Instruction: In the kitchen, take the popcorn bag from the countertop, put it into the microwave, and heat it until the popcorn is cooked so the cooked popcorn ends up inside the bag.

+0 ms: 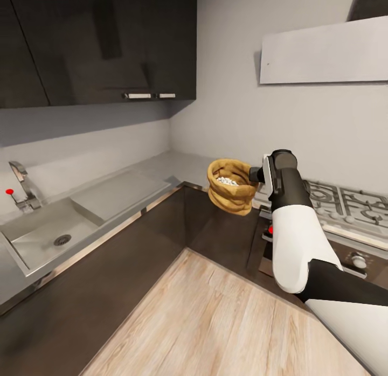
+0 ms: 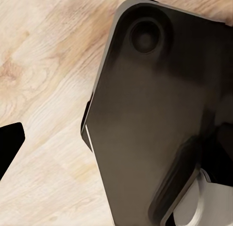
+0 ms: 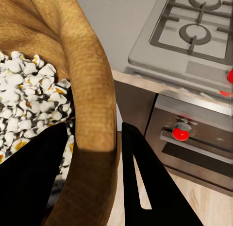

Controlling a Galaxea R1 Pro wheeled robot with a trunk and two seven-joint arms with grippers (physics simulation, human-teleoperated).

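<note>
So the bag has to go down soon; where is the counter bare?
The right gripper pinches the popcorn bag at its rim. Bare countertop runs from the sink to the corner under the bag. The hob is covered with grates.

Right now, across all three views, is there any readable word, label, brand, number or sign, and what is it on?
None can be read.
The popcorn bag held in the right gripper is plain, with no print.
The oven knobs are plain red, with no readable marks around them.
The hob, the upper cabinets and the faucet carry no lettering.
</note>
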